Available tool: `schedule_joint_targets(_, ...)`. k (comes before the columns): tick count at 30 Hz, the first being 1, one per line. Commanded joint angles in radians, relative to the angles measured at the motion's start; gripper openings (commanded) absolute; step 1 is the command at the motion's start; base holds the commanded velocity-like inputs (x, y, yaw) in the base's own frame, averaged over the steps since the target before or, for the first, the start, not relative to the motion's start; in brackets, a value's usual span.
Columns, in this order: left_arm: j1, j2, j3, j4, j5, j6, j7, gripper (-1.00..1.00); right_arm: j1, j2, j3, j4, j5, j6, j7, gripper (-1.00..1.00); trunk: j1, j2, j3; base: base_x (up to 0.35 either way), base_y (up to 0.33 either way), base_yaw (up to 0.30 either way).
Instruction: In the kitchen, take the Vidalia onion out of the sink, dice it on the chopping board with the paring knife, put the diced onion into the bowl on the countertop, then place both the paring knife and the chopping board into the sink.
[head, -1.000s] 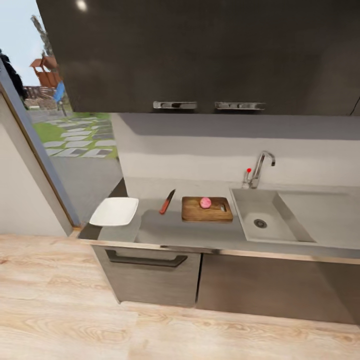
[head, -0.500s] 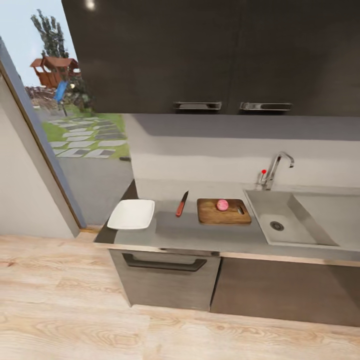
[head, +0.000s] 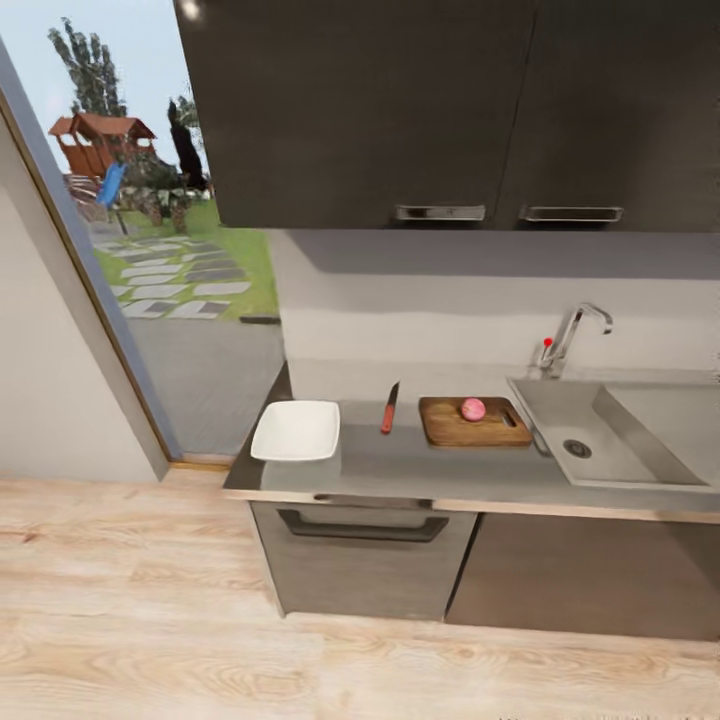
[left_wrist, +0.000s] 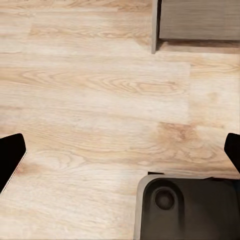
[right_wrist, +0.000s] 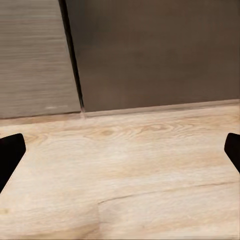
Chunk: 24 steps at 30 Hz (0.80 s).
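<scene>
Camera swung left, things unmoved. Vidalia onion (head: 473, 408) on chopping board (head: 474, 421), ready for dicing; both claws spread, empty.

- The head camera is looking forward and down from well back, taking in the countertop (head: 400, 465), the sink (head: 590, 440), the dark upper cabinets (head: 420, 110), the window (head: 150, 260) and a broad strip of wooden floor (head: 200, 640).
- The left wrist camera is facing almost straight down at the wooden floor (left_wrist: 100, 100) from close above, with the left gripper (left_wrist: 120, 155) fingertips (left_wrist: 11, 155) sitting at both edges and a dark robot base part (left_wrist: 190, 207) below.
- The right wrist camera is looking low and close at the drawer fronts (right_wrist: 150, 50) meeting the floor (right_wrist: 125, 165), the right gripper (right_wrist: 120, 152) fingertips (right_wrist: 10, 150) framing it.
- All three views are sharing the floor and the cabinet fronts.
</scene>
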Motion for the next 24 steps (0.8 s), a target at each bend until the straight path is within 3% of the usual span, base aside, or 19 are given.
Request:
schedule_joint_targets(1,0.0,0.002,-0.008,-0.001,0.01,-0.002,0.004,1.0,0.0,0.0,0.0,-0.002,-0.001,-0.001,-0.002,1.0,0.001,-0.002,0.0,0.0,0.303,-0.186)
schedule_joint_targets(11,0.0,0.001,-0.008,0.007,0.01,-0.001,0.004,1.0,0.001,0.0,0.0,-0.002,-0.001,-0.001,-0.002,1.0,0.001,-0.002,0.011,0.0,0.287,-0.186)
schedule_joint_targets(24,0.0,0.001,-0.008,0.008,0.01,0.0,0.004,1.0,0.0,0.0,0.0,-0.002,-0.001,-0.001,-0.002,1.0,0.001,-0.002,0.025,0.0,0.025,-0.18)
